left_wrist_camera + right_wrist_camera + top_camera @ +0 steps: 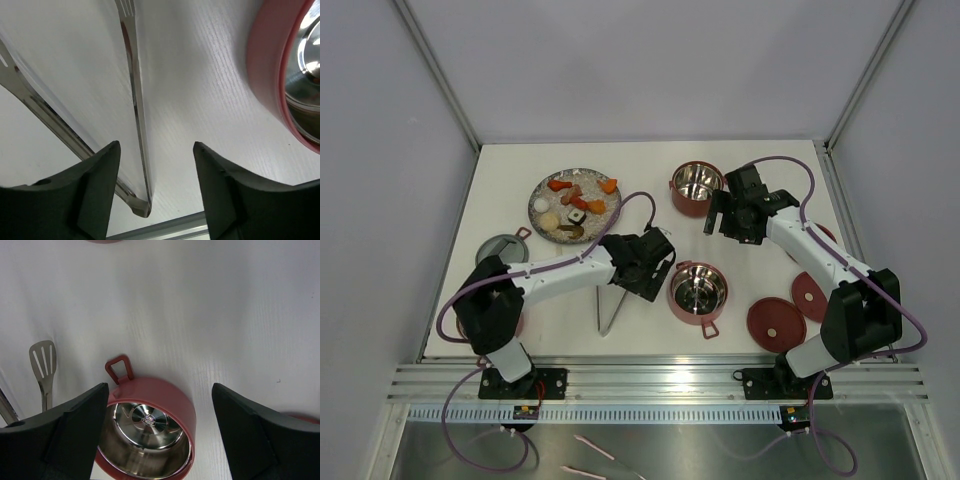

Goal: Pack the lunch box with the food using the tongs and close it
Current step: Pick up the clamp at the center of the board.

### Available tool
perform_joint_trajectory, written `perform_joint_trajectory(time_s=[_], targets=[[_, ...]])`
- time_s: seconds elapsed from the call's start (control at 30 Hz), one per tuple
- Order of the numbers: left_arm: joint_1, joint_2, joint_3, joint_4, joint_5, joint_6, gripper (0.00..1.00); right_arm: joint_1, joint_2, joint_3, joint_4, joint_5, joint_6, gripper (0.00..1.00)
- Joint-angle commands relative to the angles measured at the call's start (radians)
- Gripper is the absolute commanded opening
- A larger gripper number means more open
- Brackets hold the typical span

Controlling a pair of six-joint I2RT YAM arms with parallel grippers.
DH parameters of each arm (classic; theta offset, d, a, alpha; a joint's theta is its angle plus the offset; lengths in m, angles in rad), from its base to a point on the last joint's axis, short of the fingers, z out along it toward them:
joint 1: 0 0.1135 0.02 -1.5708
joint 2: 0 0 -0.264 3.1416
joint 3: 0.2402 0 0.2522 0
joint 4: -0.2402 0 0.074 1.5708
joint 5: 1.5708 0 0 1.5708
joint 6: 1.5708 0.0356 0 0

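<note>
white table point(620, 160): left gripper point(156, 145) open over the tongs point(136, 115), gripping nothing; closing may pinch one arm and twist them. right gripper point(160, 386) wide open, empty, by the far lunch box tier point(170, 395).

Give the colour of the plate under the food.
Speckled grey plate; best seen in the top external view.

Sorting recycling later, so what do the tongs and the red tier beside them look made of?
The tongs look like polished steel: thin, silvery, mirror-like. The tier is matte red outside, shiny reflective steel-like inside; whether the red is paint, enamel or plastic, I can't tell.
</note>
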Motion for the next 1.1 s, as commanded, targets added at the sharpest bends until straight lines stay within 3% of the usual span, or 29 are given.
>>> perform_joint_trajectory(time_s=[0.0,0.03,0.4,0.7,0.83,1.07], targets=[[0.001,-0.074,0.044,0.0,-0.047,-0.005,0.86,-0.007,-0.024,0.011,0.008,-0.003,-0.009,0.95],[0.001,-0.093,0.032,0.006,-0.049,-0.004,0.99,-0.007,-0.024,0.009,0.009,-0.008,-0.011,0.99],[0.001,-0.268,-0.227,0.036,-0.204,-0.33,0.99,-0.006,-0.013,-0.003,0.017,-0.037,-0.003,0.99],[-0.004,-0.26,-0.388,0.115,-0.112,-0.513,0.99,-0.007,-0.016,-0.017,0.02,-0.043,0.0,0.99],[-0.004,-0.21,-0.382,0.135,-0.145,-0.527,0.96,-0.007,-0.013,-0.021,0.034,-0.069,0.009,0.99],[0.002,-0.159,-0.401,0.228,-0.182,-0.508,0.75,-0.007,-0.013,-0.02,0.031,-0.074,0.005,0.99]])
